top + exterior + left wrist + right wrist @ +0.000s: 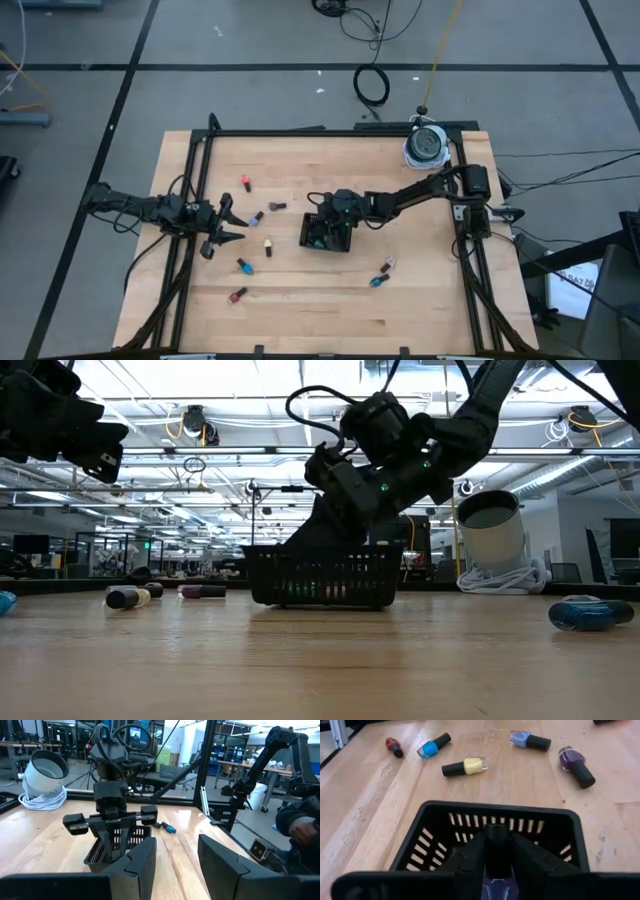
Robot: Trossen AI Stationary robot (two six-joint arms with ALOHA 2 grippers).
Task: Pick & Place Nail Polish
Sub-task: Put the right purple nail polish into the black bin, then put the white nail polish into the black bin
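Where the right hand (pixel 497 865) grips a purple bottle (pixel 496 887) over the tray (pixel 445 817), its label is cut off.

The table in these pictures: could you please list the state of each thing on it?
Basket: upright, open top.
Purple-blue bottle: capped, between the right claw fingers, over the basket.
Yellow bottle: capped, lying flat.
Blue bottle: capped, lying flat.
Purple bottle: capped, lying flat.
Left claw: open, empty.
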